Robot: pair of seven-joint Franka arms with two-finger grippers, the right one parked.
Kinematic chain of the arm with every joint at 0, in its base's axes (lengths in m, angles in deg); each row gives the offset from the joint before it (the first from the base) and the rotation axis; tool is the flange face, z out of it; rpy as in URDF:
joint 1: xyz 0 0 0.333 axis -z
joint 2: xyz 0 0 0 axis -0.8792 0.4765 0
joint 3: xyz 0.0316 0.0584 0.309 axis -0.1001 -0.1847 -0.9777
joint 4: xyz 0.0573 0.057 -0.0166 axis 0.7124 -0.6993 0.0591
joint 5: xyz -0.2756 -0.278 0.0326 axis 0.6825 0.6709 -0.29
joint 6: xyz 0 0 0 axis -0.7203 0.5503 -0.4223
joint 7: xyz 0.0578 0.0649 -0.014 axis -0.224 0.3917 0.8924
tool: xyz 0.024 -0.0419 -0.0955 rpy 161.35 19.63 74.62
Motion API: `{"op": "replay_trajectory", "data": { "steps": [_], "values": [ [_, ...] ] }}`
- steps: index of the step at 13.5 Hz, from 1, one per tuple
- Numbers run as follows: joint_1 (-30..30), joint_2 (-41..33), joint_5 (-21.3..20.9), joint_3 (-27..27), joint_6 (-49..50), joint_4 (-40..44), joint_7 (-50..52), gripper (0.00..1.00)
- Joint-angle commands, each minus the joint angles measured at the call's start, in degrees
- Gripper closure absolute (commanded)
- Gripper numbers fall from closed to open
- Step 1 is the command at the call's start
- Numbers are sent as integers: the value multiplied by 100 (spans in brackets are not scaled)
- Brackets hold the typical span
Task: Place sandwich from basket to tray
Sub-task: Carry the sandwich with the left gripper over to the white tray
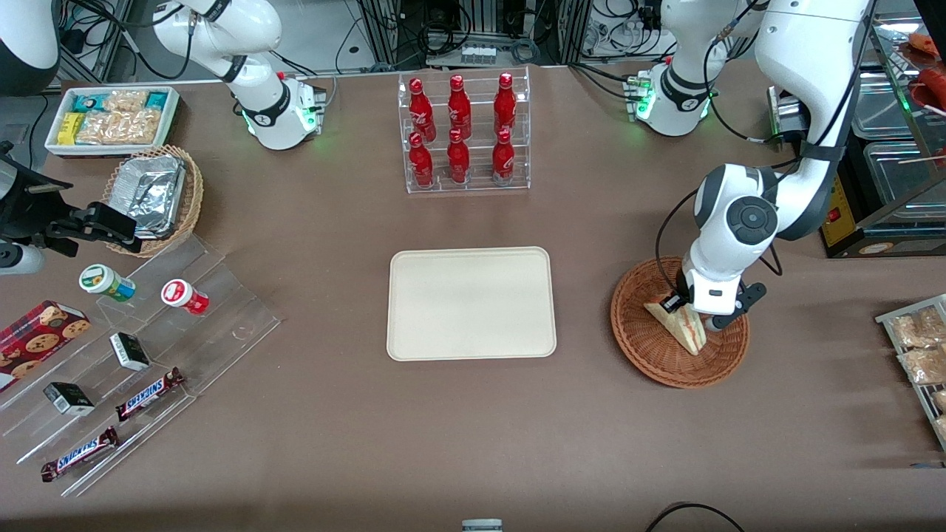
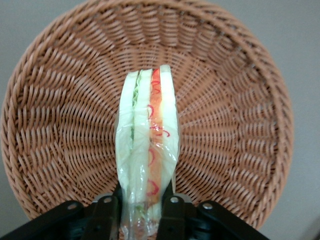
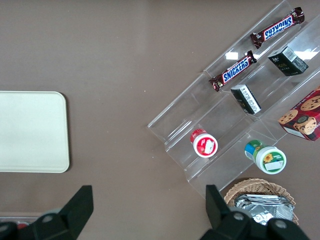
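The working arm bends down from its elbow over the reddish-brown basket (image 1: 665, 355), its gripper (image 2: 141, 207) pointing straight down and clamped on one end of the sandwich (image 2: 147, 155), inside the basket, well apart from the cream tray (image 1: 471, 303).

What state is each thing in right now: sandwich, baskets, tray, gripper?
Triangular wrapped sandwich: clamped between the fingers, over the basket.
Round reddish-brown wicker basket: beneath the sandwich.
Cream rectangular tray: nothing on it.
Left gripper: shut on sandwich, over the basket.
Tan wicker basket: holding foil trays.
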Motion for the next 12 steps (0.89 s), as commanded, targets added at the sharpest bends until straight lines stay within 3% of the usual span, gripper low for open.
{"op": "replay_trajectory", "data": {
  "steps": [1,4,7,12],
  "values": [
    [140,-417,-306,72,1271,540,56,100],
    [763,-340,-351,310,3067,1902,82,100],
    [1554,2,-289,319,3115,2475,144,100],
    [2653,1626,-281,319,2896,4056,179,100]
  ]
}}
